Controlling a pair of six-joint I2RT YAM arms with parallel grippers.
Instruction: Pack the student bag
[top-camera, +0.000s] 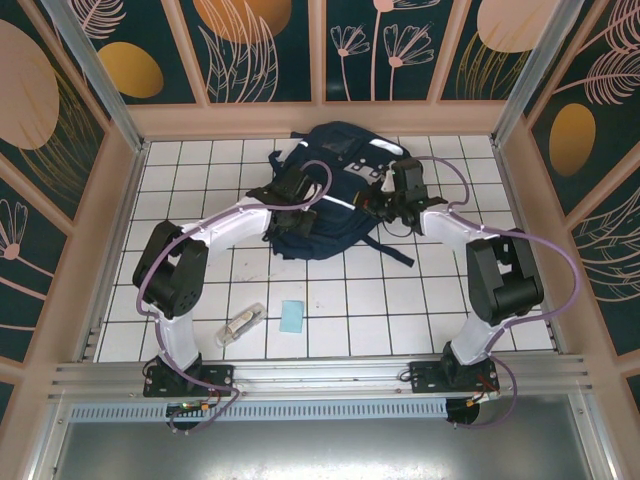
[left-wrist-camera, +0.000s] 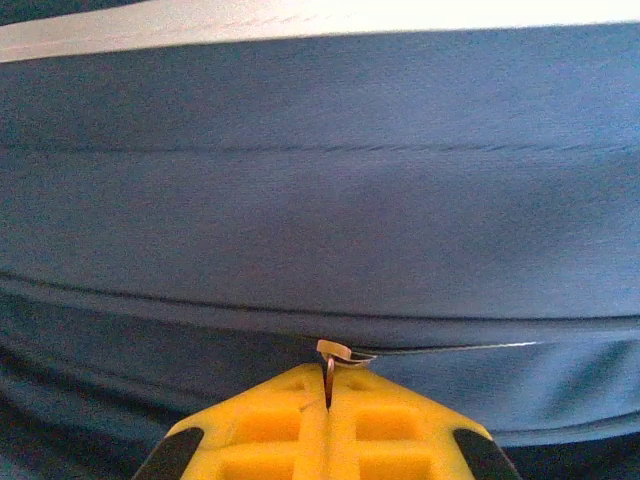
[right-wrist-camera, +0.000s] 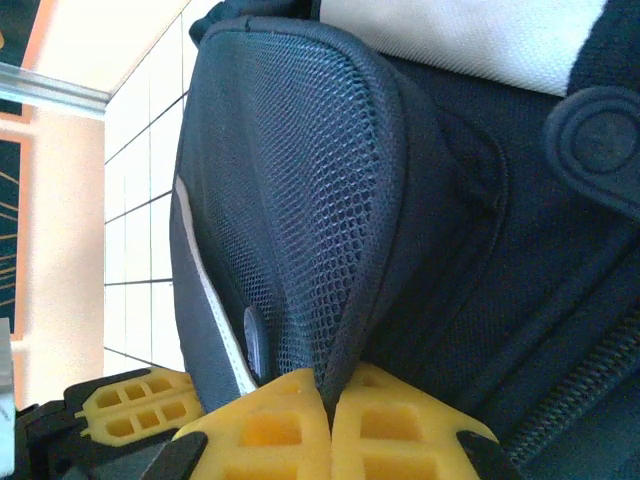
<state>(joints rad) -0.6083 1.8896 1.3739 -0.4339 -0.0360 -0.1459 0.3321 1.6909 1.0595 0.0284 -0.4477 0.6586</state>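
The large dark navy fabric backpack (top-camera: 330, 195) lies mid-way along the far edge of the white tiled table (top-camera: 440, 300). My left gripper (left-wrist-camera: 328, 388) is pinched tight on its small metal zipper pull (left-wrist-camera: 334, 351), and my right gripper (right-wrist-camera: 330, 392) is clamped on the hem of the black mesh side pocket (right-wrist-camera: 290, 190). I judge the zip is next: I draw the pull along the seam, never away from it, with the right bracing the fabric. A small clear container (top-camera: 241, 323) and a pale blue square card (top-camera: 291, 316) lie near the near edge.
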